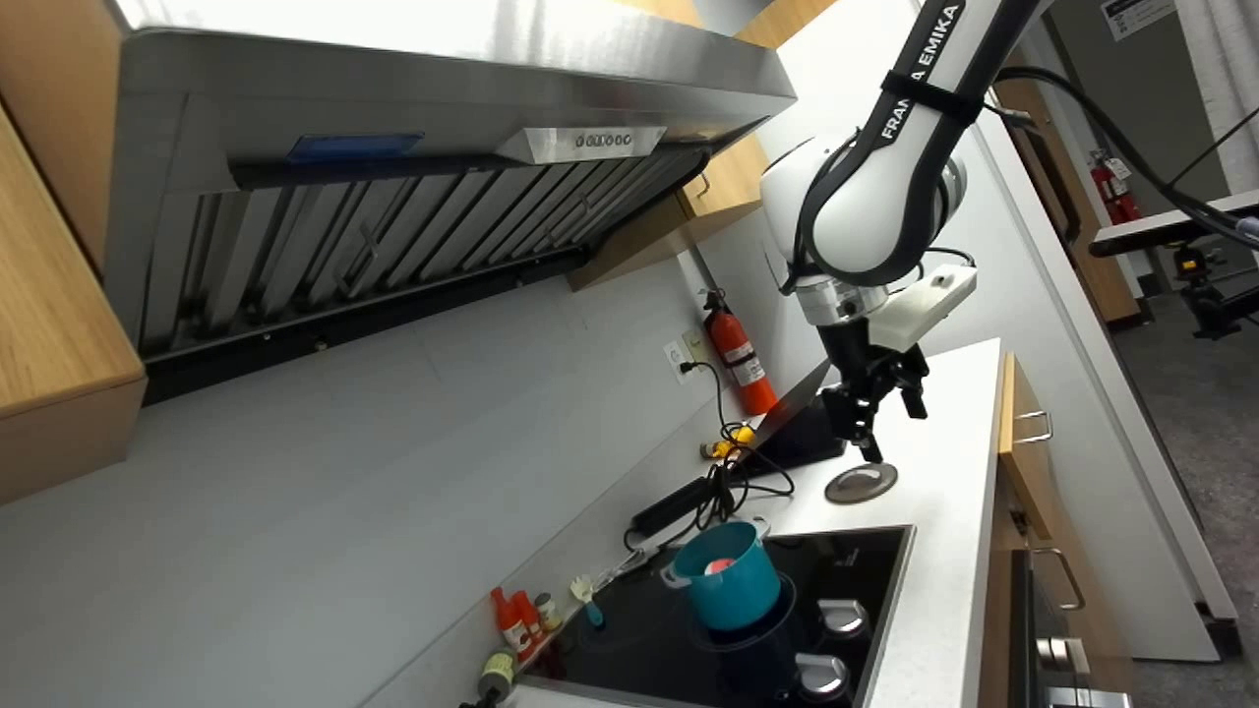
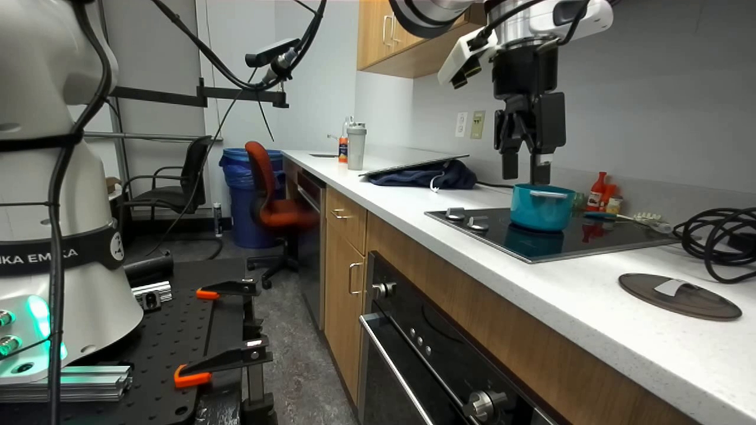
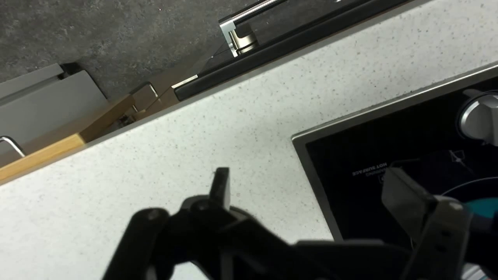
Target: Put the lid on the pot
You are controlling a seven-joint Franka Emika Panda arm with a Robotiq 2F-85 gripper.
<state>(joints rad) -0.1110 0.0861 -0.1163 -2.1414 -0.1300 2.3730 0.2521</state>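
Gripper (image 3: pixel 313 188) looms closest in the wrist view, spread wide! FRANKA EMIKA runs along the arm (image 1: pixel 880 211), a strap (image 1: pixel 934 101) crossing the lettering; HOT SURFACE, upside down, marks the cooktop (image 3: pixel 342 194). Below the gripper, clear of it, the lid (image 1: pixel 861 484) lies on the counter (image 1: pixel 939 433), mostly hidden in the wrist view, where the pot (image 3: pixel 484 208) is cut off.

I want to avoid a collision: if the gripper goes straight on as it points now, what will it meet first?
Pointing down, the gripper would probably meet the white countertop beside the cooktop; the lid seems off that line. Depth is unclear, so the gripper might touch the cooktop first.
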